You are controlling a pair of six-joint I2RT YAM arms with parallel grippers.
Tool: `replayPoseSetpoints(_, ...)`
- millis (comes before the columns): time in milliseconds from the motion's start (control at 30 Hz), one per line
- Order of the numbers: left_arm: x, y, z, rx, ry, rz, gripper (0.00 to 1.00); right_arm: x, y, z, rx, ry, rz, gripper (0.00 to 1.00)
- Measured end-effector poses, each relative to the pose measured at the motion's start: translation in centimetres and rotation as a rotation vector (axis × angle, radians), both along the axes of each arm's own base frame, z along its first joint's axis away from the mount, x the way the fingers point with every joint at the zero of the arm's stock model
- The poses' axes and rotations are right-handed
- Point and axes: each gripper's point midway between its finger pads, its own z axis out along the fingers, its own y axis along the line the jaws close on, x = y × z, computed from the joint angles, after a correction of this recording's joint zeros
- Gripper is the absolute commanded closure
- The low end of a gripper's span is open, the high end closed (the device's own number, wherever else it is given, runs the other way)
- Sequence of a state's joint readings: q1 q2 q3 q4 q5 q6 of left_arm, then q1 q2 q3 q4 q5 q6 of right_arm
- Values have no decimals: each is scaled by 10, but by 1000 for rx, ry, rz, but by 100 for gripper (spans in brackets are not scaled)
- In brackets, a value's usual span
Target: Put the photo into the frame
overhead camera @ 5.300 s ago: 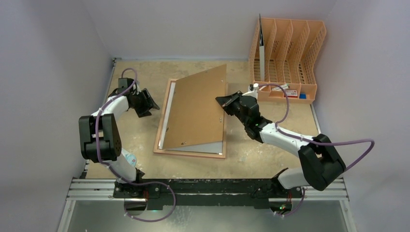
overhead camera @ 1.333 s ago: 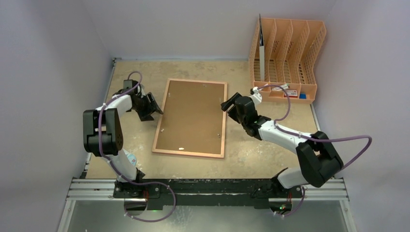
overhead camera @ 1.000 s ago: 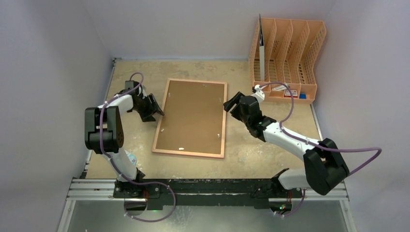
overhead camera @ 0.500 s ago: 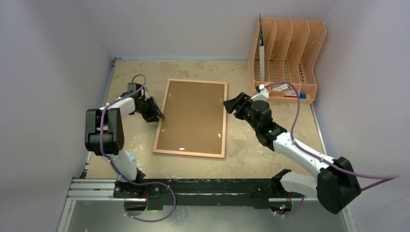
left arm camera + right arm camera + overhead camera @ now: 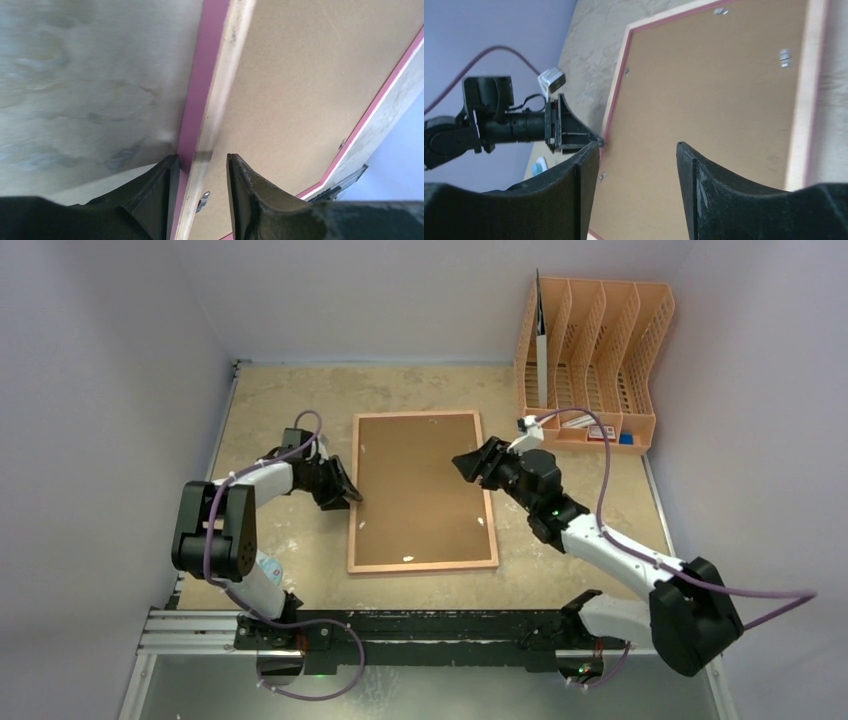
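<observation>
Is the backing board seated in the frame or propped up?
Seated: the backing board lies flat within the rim of the frame on all four sides, with no edge raised.

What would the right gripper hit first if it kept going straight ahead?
Probably the brown backing board in the frame, dead ahead of the right gripper's open fingers; depth unclear.

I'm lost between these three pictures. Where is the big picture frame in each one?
Top external: the frame lies back up in the middle.
Left wrist: its pink-and-pale left rim runs top to bottom, between the left gripper's tips.
Right wrist: it fills the middle and right, beyond the right gripper.
Shared landmark: the left gripper at the frame's left rim, in all three.
</observation>
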State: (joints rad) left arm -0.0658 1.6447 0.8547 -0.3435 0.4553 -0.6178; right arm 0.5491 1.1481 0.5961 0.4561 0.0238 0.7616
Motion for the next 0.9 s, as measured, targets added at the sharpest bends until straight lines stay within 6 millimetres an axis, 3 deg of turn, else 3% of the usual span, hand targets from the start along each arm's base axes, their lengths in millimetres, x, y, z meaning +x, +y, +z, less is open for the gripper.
replayPoseSetpoints(200, -11, -21, 0, -17, -4, -78, 51, -6, 40, -32, 27, 112, 154, 39)
replayPoseSetpoints(333, -20, -18, 0, 11, 9, -92, 46, -30, 73, -65, 42, 243, 229, 37)
replayPoseSetpoints(467, -22, -12, 5, 50, -5, -90, 46, -54, 108, -75, 63, 321, 282, 39)
replayPoseSetpoints(533, -23, -8, 9, 69, -19, -91, 50, -62, 123, -75, 82, 342, 291, 45)
replayPoseSetpoints(733, -36, -5, 2, 81, -10, -92, 65, -72, 156, -88, 119, 399, 304, 78)
replayPoseSetpoints(900, -44, -7, -2, 61, 7, -101, 74, -82, 173, -109, 108, 445, 312, 88)
